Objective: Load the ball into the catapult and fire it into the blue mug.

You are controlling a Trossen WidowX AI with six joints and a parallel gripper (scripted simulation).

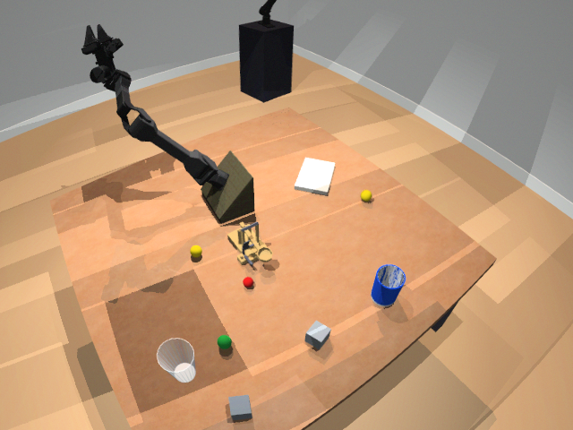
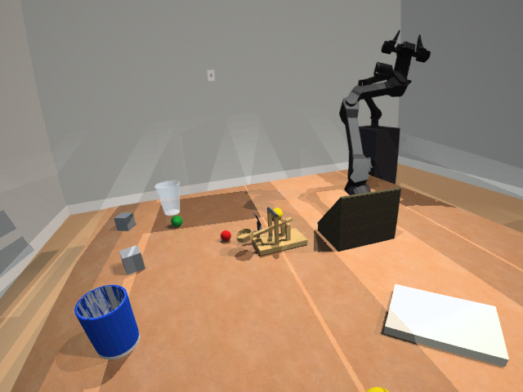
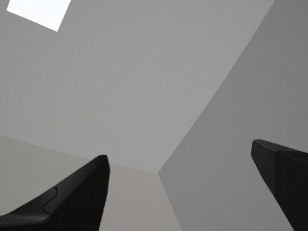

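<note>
My gripper (image 1: 93,28) (image 2: 409,33) (image 3: 183,156) is open and empty, raised high and far from the catapult. The wooden catapult (image 1: 235,240) (image 2: 296,242) stands on the table in front of the arm's base. Its cup (image 1: 264,253) (image 2: 243,234) sticks out past the base and looks empty. The blue mug (image 1: 385,288) (image 2: 110,331) stands upright near the table's edge. A red ball (image 1: 248,282) (image 2: 225,235) lies near the catapult's cup. A green ball (image 1: 224,341) (image 2: 176,220) and two yellow balls lie elsewhere; one yellow ball (image 1: 196,251) (image 2: 277,212) is beside the catapult.
The other yellow ball (image 1: 365,195) (image 2: 377,389) lies near a white slab (image 1: 315,175) (image 2: 447,318). A clear ribbed cup (image 1: 175,356) (image 2: 168,198) stands by the green ball. Two grey blocks, one (image 1: 318,335) (image 2: 131,259) nearer the mug and one (image 1: 240,407) (image 2: 125,221) farther off, rest on the table.
</note>
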